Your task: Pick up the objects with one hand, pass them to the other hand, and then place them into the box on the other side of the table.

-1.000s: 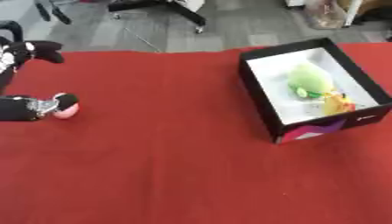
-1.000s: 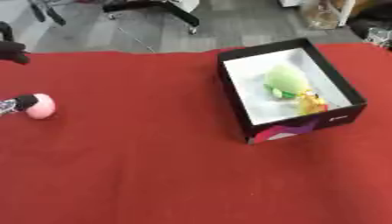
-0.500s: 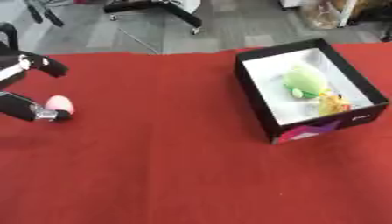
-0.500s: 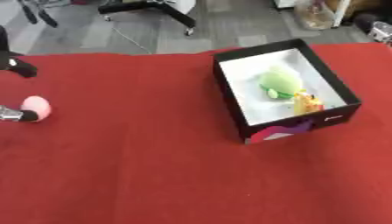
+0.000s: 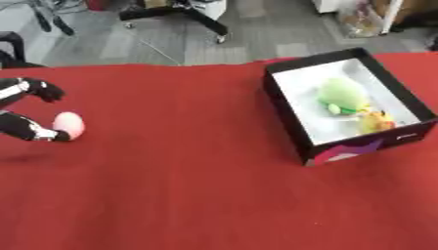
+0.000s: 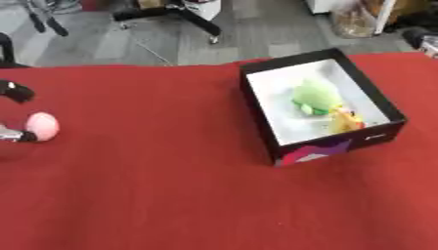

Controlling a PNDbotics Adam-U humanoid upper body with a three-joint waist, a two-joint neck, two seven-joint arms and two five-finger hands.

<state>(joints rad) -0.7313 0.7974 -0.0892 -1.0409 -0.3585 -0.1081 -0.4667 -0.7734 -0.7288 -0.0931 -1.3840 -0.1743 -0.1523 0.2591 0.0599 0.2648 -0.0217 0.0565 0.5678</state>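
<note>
The pink ball (image 5: 68,125) lies near the desk's (image 5: 197,185) left edge, touched by the left robot hand (image 5: 34,131), which has drawn outward since a second ago. The box (image 5: 287,110) at the right edge holds a green toy (image 5: 342,93). Handover is pending.

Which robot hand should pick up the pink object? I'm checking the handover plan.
Probably the left robot hand: it already touches the pink object at the table's left edge. The right hand just shows at the right edge.

left hand (image 5: 30,128) | raised slightly off red table (image 5: 197,195) | pink ball (image 5: 68,124) on table at fingertips
</note>
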